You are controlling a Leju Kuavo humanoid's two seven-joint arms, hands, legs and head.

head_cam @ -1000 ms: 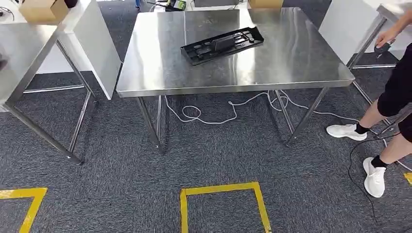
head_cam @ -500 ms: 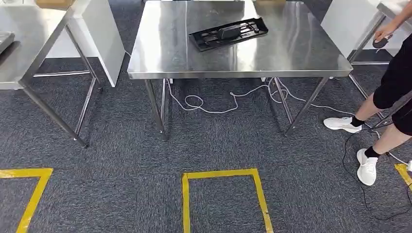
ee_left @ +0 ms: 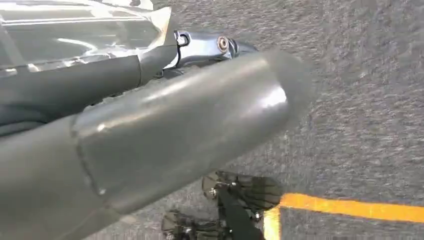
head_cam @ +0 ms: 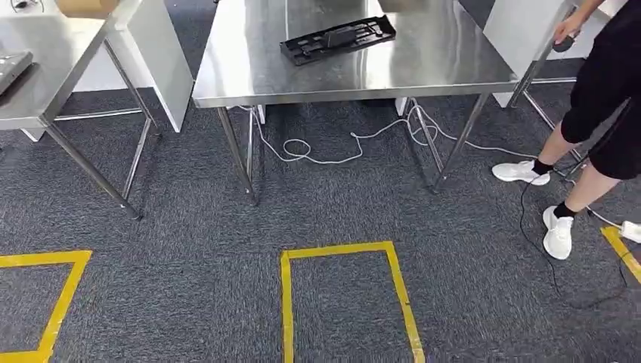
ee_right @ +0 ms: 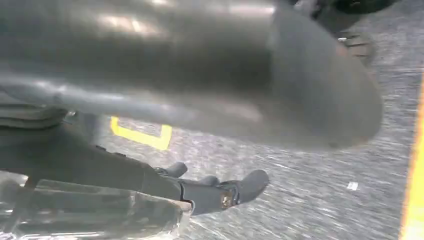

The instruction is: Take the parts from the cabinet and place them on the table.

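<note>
A black slotted plastic part lies flat on the far half of the steel table at the top of the head view. In the left wrist view my left hand hangs over the grey carpet, its thick grey thumb close to the camera, dark fingers stretched out and nothing in it. The right wrist view shows my right hand over the carpet too, its dark fingers extended and empty.
A person in black shorts and white shoes stands right of the table, one hand at a neighbouring table. White cable loops under the table. A second steel table stands at left. Yellow tape marks the carpet.
The whole picture has shifted: the camera moved, so the table now sits higher and is cut off at the top. The person has stayed in about the same place.
</note>
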